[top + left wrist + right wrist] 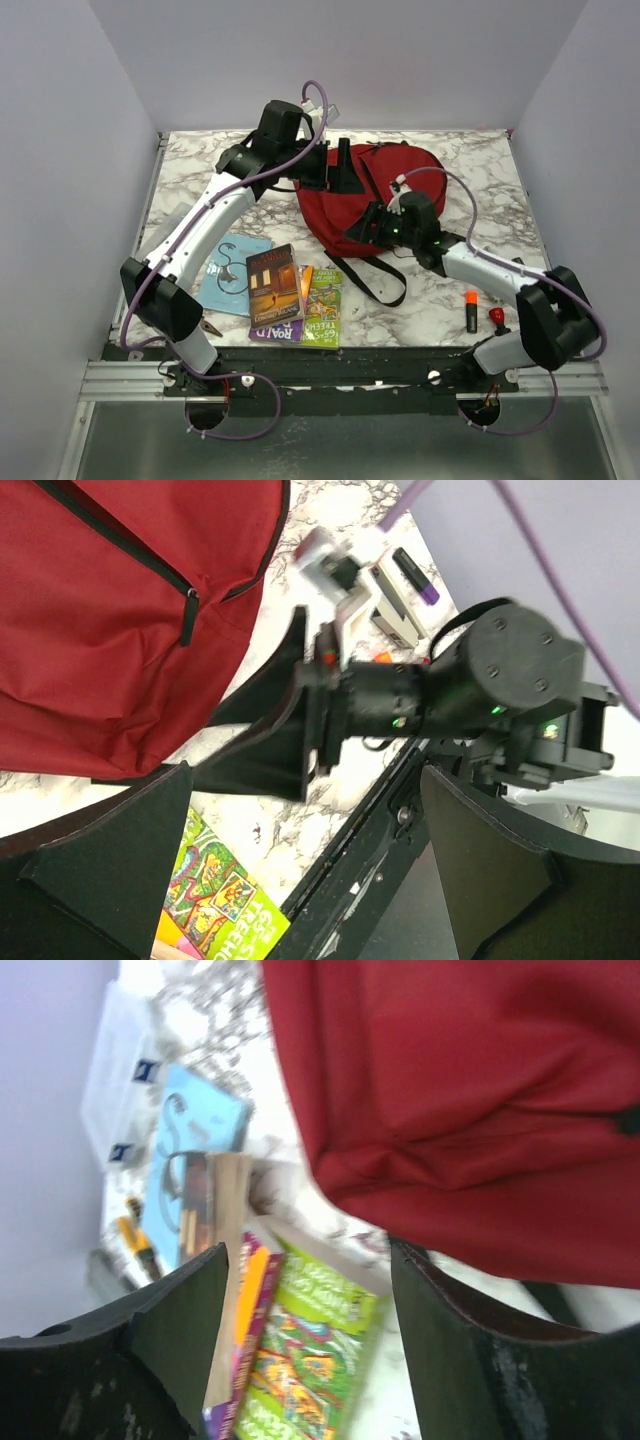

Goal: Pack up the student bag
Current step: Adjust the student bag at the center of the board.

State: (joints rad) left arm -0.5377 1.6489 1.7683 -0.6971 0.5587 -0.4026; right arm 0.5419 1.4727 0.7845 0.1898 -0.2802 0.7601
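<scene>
Student bag (pixel 400 185) flat, straps (pixel 385 285) toward near edge, left end effector (pixel 335 172) spread, right end effector (pixel 364 228) spread

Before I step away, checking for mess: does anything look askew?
Nothing spilled or damaged. The books lie in a crooked, overlapping pile, and the student bag's black strap trails loose over the table.
</scene>
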